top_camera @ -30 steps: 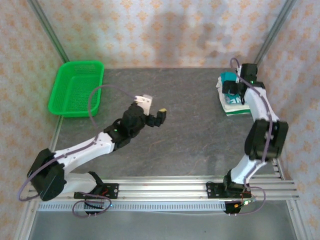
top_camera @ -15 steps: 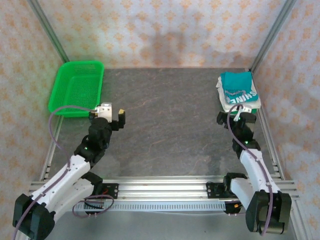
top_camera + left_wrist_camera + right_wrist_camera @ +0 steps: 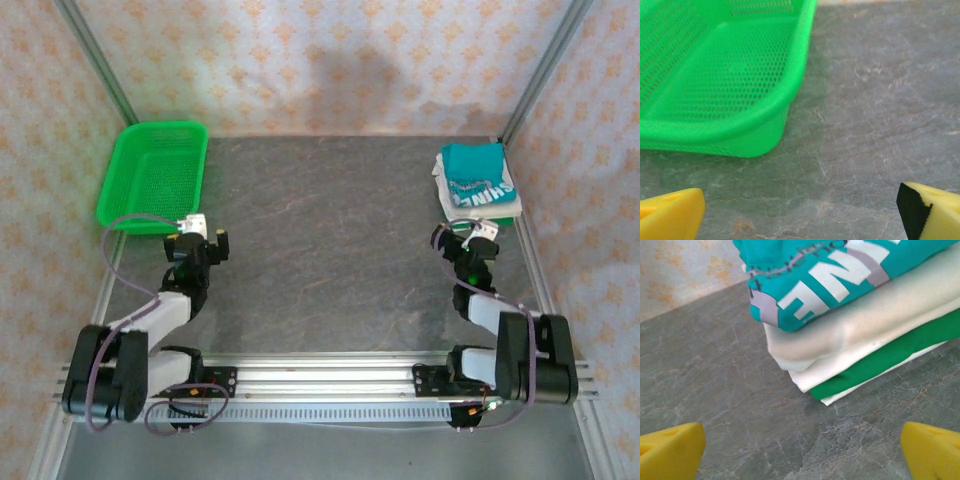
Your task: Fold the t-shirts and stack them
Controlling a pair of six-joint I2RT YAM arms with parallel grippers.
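Patterned walls close in a dark grey surface [image 3: 330, 220], with a green basket [image 3: 155, 175] at far left and the t-shirts [image 3: 478, 185] stacked at far right. The stack is neat. A teal shirt [image 3: 840, 270] with white lettering lies on top, cream ones [image 3: 860, 325] sit under it, and a green one [image 3: 890, 357] is near the bottom.

A second ago the right arm reached over that stack and the left arm stretched toward the middle of the surface. Both have since pulled back and folded low at the near edge. The left fingers [image 3: 670, 215] are spread wide and hold nothing, pointing at the near corner of the basket. The right fingers [image 3: 932, 450] are likewise spread and empty, just short of the stack and not touching it.

The basket looks empty and no loose shirt lies on the surface. With the arms tucked home and the teal shirt squared on the pile, the task appears finished or very nearly so. At most the stack's edges could be nudged square.
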